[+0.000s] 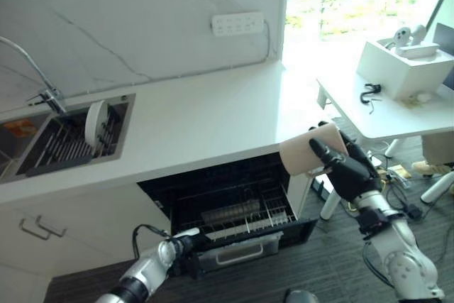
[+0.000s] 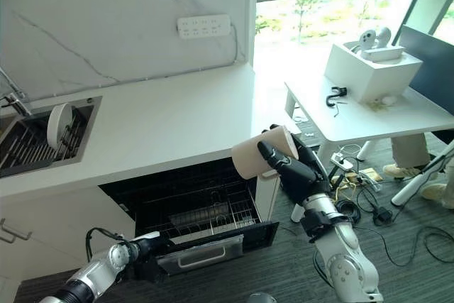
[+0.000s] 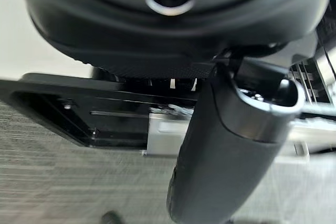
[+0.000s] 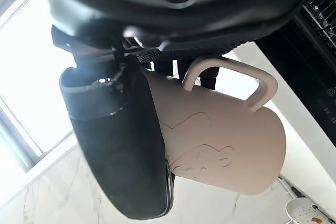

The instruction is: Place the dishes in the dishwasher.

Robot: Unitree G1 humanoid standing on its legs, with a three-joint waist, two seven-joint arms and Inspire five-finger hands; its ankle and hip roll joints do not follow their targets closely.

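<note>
Left eye view: the right hand (image 1: pixel 351 168) holds a beige mug (image 1: pixel 306 151) in the air, just off the right end of the white table (image 1: pixel 206 122), level with its front edge. Below that edge the dishwasher (image 1: pixel 213 193) stands open, its wire rack (image 1: pixel 245 214) pulled forward over the dark floor (image 1: pixel 312 260); a silver handle (image 1: pixel 237 253) runs along the rack's front. The left hand (image 1: pixel 186 246) is at the rack's front left corner, touching it; whether its fingers are curled cannot be told here. A white plate (image 1: pixel 96 122) stands on edge in the sink rack (image 1: pixel 67 140) at the table's far left. Open floor lies between the rack and a white side desk (image 1: pixel 383 115) to the right.

Right eye view: the mug (image 2: pixel 259 152) hangs above and to the right of the rack's right edge, clear of the table corner.

Left wrist view: the left thumb (image 3: pixel 231 140) stands before the dishwasher's dark lower edge (image 3: pixel 79 114) and grey floor; the hand's closure cannot be told.

Right wrist view: the right hand's thumb (image 4: pixel 118 140) presses against the mug's (image 4: pixel 220 140) side, pinching it; the mug's looped handle (image 4: pixel 241 85) is free, facing the dishwasher's black frame (image 4: pixel 310 56).
</note>
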